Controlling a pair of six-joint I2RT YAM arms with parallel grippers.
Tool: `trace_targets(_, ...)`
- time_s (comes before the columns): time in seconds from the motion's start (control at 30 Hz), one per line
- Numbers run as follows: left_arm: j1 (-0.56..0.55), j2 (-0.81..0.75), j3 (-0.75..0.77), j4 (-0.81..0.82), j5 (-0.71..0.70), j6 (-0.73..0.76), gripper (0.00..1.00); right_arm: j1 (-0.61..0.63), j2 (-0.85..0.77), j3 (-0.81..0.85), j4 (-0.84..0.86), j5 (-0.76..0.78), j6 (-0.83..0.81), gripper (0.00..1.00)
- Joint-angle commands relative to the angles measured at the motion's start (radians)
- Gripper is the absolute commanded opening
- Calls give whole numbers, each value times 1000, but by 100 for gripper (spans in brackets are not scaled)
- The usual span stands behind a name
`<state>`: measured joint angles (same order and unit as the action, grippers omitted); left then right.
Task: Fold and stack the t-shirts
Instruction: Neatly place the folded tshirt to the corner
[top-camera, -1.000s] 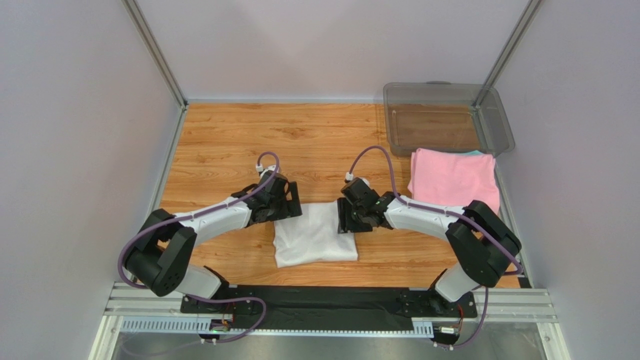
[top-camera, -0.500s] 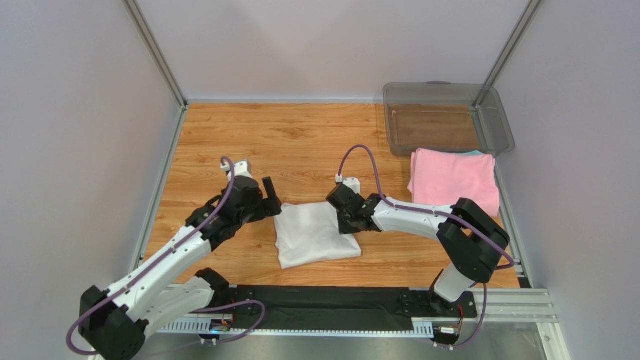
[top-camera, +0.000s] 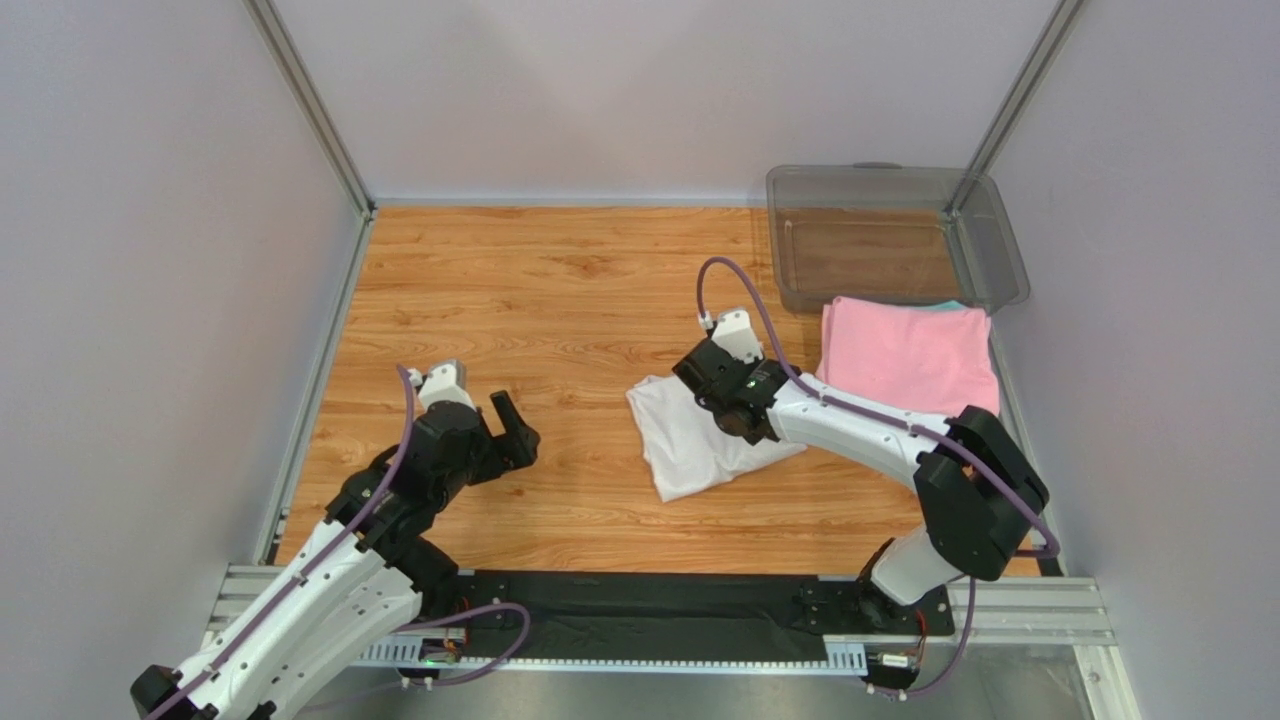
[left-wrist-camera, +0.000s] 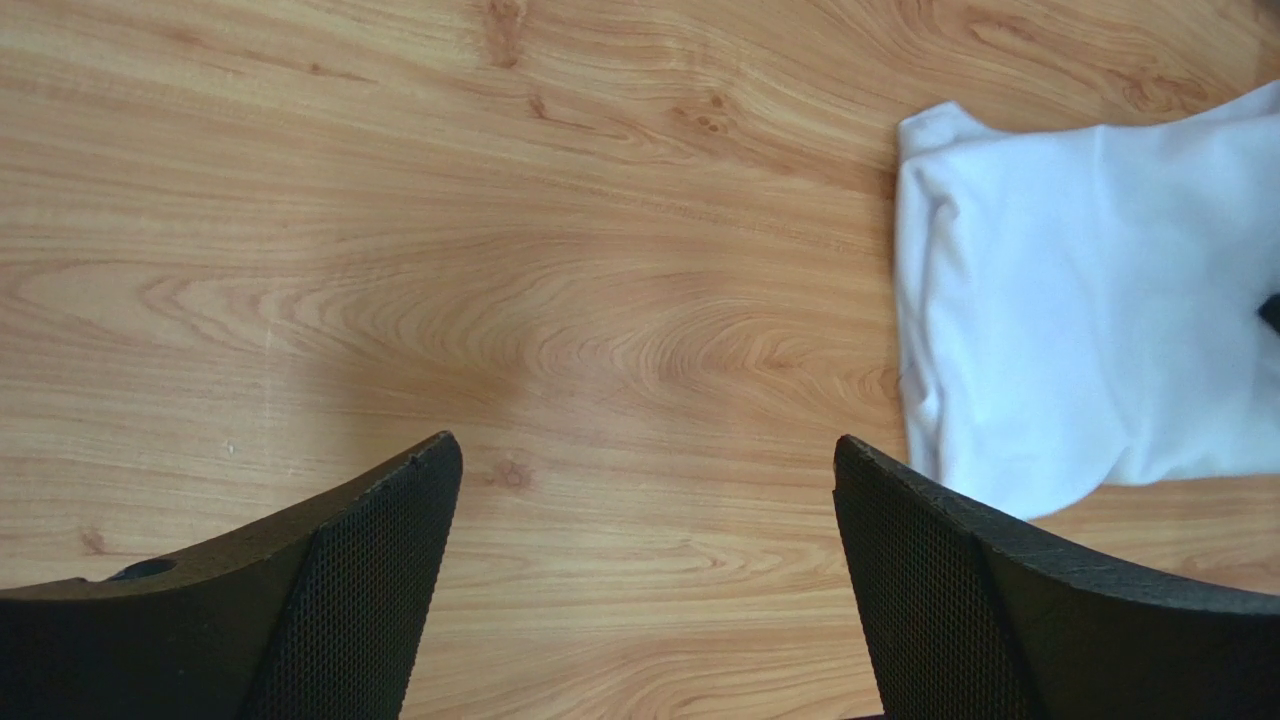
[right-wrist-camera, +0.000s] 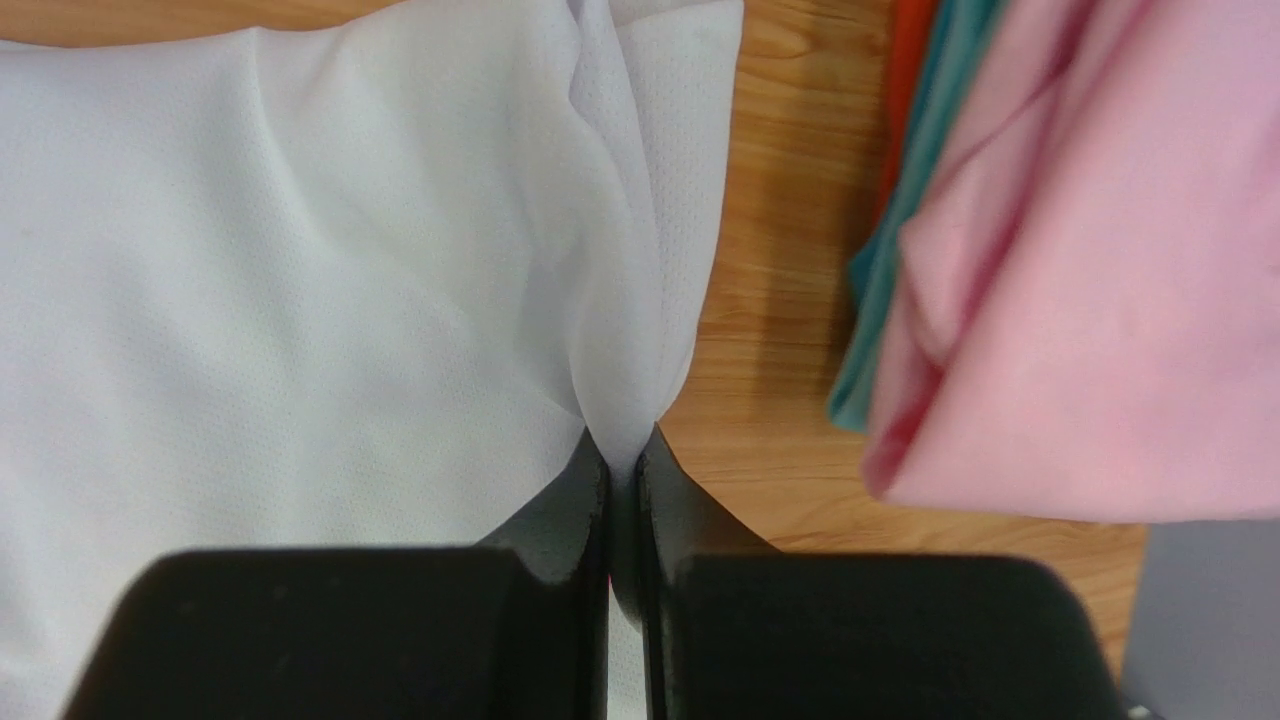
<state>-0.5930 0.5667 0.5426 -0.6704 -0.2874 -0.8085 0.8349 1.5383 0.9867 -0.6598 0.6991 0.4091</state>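
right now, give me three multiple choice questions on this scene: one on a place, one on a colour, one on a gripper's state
1. Where does the pink t-shirt lie?
A. on the table, beside the clear bin on its near side
B. inside the clear bin
C. under the left arm

2. What colour of cloth shows under the pink t-shirt in the right wrist view?
A. black
B. teal
C. yellow

3. How is the right gripper?
A. open above bare wood
B. shut on nothing
C. shut on a fold of the white t-shirt

Answers:
1 A, the top view shows it on the wood next to the bin.
2 B, a teal edge lies beneath the pink.
3 C, the fingers meet with white cloth pinched between them.
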Motion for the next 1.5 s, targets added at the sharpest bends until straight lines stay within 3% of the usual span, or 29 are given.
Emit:
trace_targets(0.0,4,-30,-21,5,-16,-40,100,-55,-38,64,-61,192,-62,0)
trace_targets(0.43,4,-37,-36,8,-48,-12,100,-149,-135,165,-132,335,-197,0)
trace_targets(0.7,4,-34,-38,-11,-82,-18,100,-223,-201,201,-132,321,-242,0)
trace_targets(1.47,4,-24,-33,-34,-111,-27,100,-269,-280,437,-256,294,-305,0)
